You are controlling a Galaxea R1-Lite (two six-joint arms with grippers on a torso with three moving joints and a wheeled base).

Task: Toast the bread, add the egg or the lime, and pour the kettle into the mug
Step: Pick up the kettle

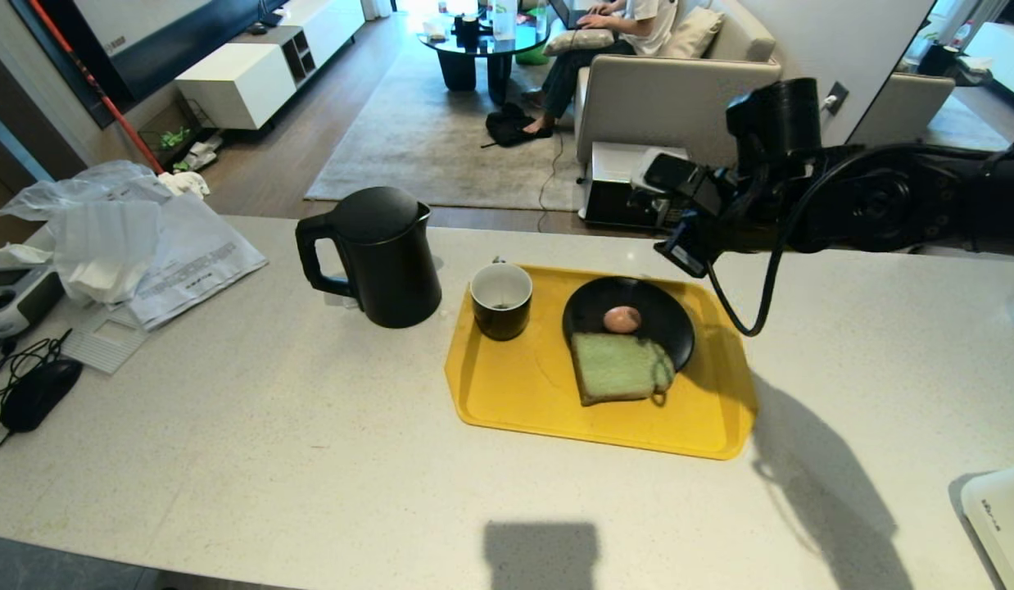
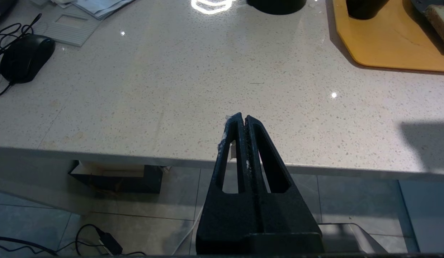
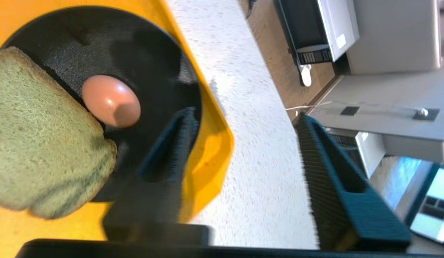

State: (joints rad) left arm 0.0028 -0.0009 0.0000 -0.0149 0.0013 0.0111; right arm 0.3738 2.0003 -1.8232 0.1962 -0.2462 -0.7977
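Right tool empty, jaws parted, above the yellow tray's far right corner; left tool closed, parked at the tabletop edge.
Pale green bread slice overlaps the black plate beside a pinkish egg; only the head view shows the whole matte black kettle and black mug.

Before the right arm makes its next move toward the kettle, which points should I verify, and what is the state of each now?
1. Bread on the black plate: ok, half on it, overhanging the yellow tray.
2. Egg on the plate: ok, beside the bread.
3. Right claw empty: ok, open, nothing between its fingers, raised above the plate.
4. Kettle upright, lid shut: ok, handle turned away from the tray.
5. Mug ready on the tray: ok, upright next to the kettle.
6. Left claw out of the way: ok, shut at the counter's near edge.
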